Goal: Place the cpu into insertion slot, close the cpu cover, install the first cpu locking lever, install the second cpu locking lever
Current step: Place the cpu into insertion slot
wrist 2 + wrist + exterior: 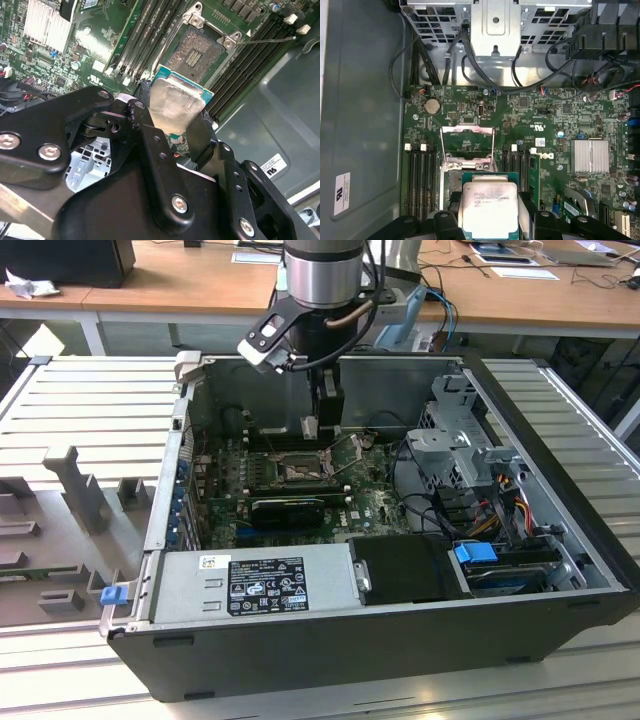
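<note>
Gripper [175,122]: pressed in on the cpu, one black finger on each side edge, to stop any slipping.
Cpu [176,97]: up in the air above the board, close by the insertion slot, not in it; held by the edges, likely to keep the under side clear.
Cpu look: small flat square, dull silver metal top with a soft shine, thin green rim all round.
Insertion slot [200,52]: open and bare, ready for a chip; square, dark metal rim, grey middle packed with tiny dots.
Cpu cover [468,130]: flipped up and back on its hinge, out of the way to leave the slot open; thin silver frame with a big square hole.
Locking lever [265,40]: thin stiff wire rod, swung out to the side, not hooked down.
Memory slots [420,172]: long black rows, tight on both sides of the slot; little room to spare there.
Green board [545,115]: flat and hard, dotted with small parts and bumps.
Case [350,660]: big metal box, black outside and grey inside, lying on its side with the side panel off, likely to let the arm reach in from above.
Task so far: chip not in yet; cover not shut; lever not down.
</note>
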Controlling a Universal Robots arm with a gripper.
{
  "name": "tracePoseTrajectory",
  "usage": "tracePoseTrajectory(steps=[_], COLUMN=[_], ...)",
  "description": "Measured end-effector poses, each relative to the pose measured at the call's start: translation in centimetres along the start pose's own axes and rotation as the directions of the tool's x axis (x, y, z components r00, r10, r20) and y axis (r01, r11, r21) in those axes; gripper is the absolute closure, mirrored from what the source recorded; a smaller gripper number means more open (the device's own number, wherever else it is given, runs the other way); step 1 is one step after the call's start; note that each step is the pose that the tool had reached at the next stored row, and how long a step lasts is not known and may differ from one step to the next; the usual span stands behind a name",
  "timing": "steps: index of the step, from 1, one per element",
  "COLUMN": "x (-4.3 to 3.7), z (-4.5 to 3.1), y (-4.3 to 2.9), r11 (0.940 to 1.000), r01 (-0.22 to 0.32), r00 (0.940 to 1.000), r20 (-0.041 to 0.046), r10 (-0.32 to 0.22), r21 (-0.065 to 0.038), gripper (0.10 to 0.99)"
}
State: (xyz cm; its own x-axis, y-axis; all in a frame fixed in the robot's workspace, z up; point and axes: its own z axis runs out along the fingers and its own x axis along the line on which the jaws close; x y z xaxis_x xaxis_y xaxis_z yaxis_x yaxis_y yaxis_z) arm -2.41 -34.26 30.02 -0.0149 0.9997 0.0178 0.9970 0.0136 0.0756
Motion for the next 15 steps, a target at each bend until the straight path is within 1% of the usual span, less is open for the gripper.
tracePoseTrajectory(steps=[2,6,15], x=[-0.01,-0.01,-0.01], z=[0.25,0.48,0.79], y=[-0.02,-0.04,-0.06], r11=[1.0000,1.0000,1.0000], r01=[0.000,0.000,0.000], r00=[1.0000,1.0000,1.0000], r20=[0.0000,-0.0001,-0.0002], r10=[0.000,0.000,0.000], r21=[0.000,0.000,0.000], gripper=[0.557,0.557,0.557])
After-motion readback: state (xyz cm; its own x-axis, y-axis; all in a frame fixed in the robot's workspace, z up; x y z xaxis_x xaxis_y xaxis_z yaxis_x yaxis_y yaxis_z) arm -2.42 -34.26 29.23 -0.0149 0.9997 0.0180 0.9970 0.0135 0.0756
